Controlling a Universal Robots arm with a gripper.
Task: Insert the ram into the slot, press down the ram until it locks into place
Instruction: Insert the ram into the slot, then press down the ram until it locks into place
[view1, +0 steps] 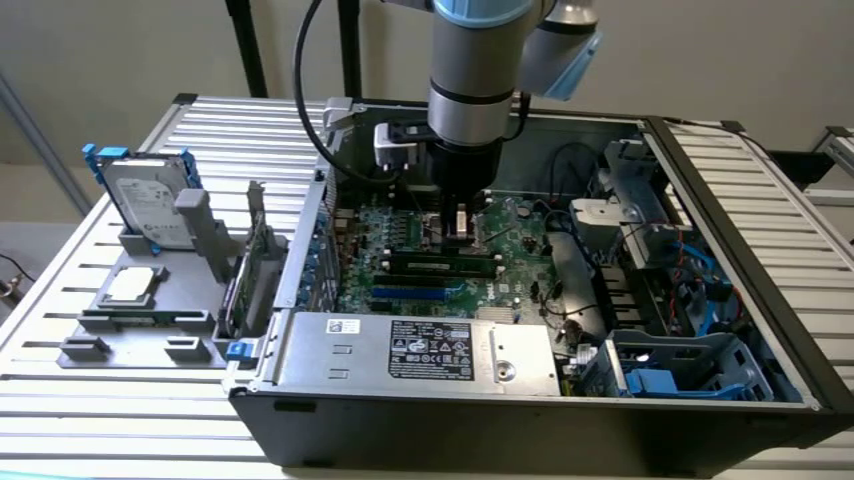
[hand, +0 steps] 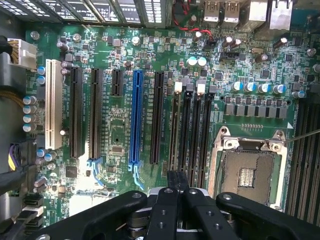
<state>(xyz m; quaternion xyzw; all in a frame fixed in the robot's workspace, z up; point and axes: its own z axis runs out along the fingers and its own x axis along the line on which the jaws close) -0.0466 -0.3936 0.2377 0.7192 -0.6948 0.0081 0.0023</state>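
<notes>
The ram (view1: 434, 266), a green stick with black chips, stands on edge in a black memory slot (view1: 441, 274) on the motherboard. In the wrist view I see the ram (hand: 174, 130) edge-on in the outermost of several parallel black slots (hand: 192, 130), on the side towards the blue socket. My gripper (view1: 461, 238) hangs inside the case just above the stick. Its black fingers (hand: 170, 200) are shut together, and the gripper (hand: 177, 176) lines up with the ram's row. Nothing shows between them. Whether the tips touch the ram I cannot tell.
A silver processor socket (hand: 247, 172) lies beside the memory slots, and a long blue socket (hand: 135, 117) on their other side. The power supply (view1: 414, 350) fills the case front, with drive cages (view1: 681, 365) at the exterior view's right. A hard drive (view1: 140, 205) stands on a grey fixture outside the case.
</notes>
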